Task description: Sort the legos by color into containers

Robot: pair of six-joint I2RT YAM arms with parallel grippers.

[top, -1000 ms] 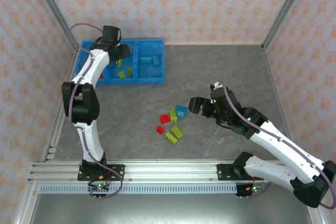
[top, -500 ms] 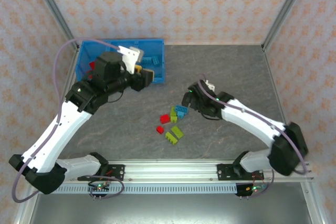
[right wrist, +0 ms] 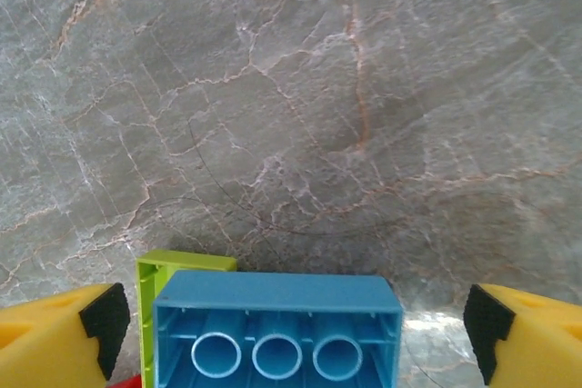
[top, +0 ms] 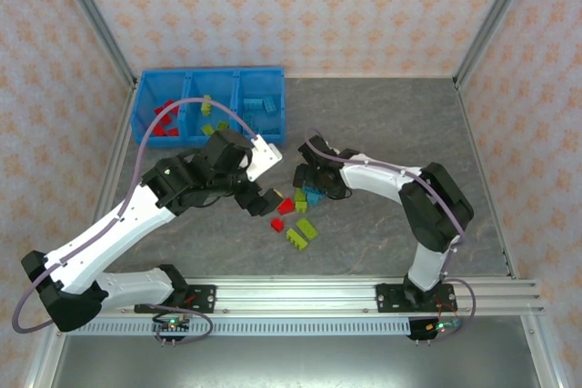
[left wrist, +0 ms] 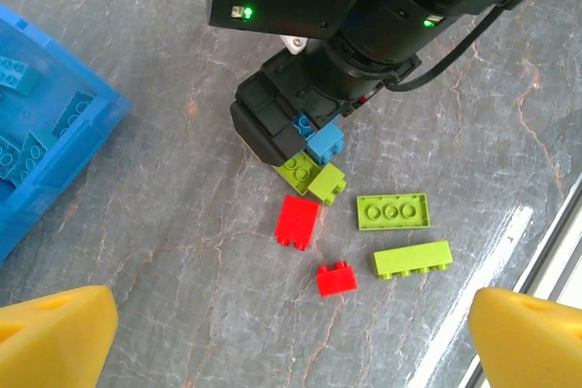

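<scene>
**Grey stone-look table: 1 bin, 1 loose cluster of bricks**

Your work surface is a grey table (top: 391, 124) veined like marble. At its far left corner sits the blue bin (top: 281, 111), its 3 compartments side by side. Near the table's middle, well apart from the bin, you have 8 loose bricks, 2 of them blue. A blue brick (left wrist: 325, 140) touches a small lime brick (left wrist: 297, 170) and a second small lime brick (left wrist: 326, 182), and those 2 touch each other. Just beside them lies a red brick (left wrist: 297, 222), with a smaller red brick (left wrist: 336, 279) near it. Off to one side, an upside-down lime brick (left wrist: 392, 212) showing 3 hollow tubes lies near a long lime brick (left wrist: 413, 259), the 2 not touching.
</scene>
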